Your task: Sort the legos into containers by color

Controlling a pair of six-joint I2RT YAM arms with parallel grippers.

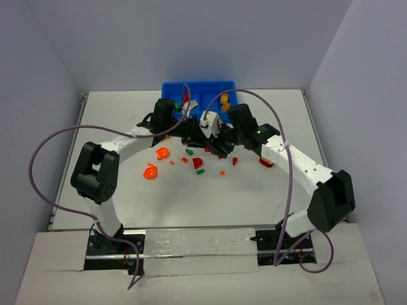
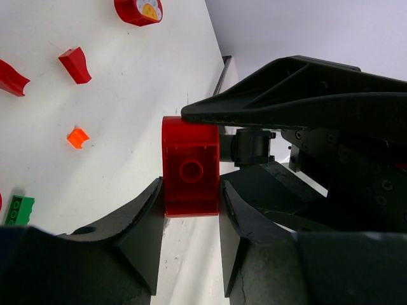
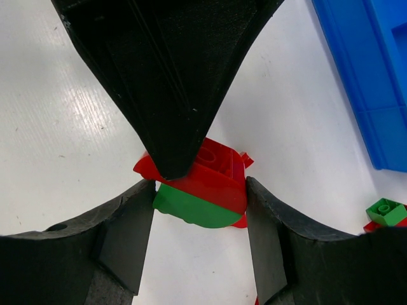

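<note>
The white surface [image 1: 127, 210] carries the whole scene. The left arm [image 1: 95, 171] and the right arm [image 1: 311, 171] are extended from the near edge with elbows set outward and forearms angled inward, so that both wrists meet at the centre, just in front of the bright blue rectangular plastic tray [image 1: 168, 88] at the far edge.

The left pincer [image 2: 191, 185] is closed on a red square plastic block [image 2: 191, 168], with a finger pressed against each side. A finger of the other arm lies across the top of the block.

The right pincer [image 3: 200, 183] is closed on a red-over-green plastic stack [image 3: 216, 171], contacted on both flanks.

Yellow pieces [image 1: 225, 98] are seen inside the tray. Loose orange curved pieces [image 1: 162, 153] and small red pieces [image 1: 198, 162] are scattered on the surface near the pincers.
</note>
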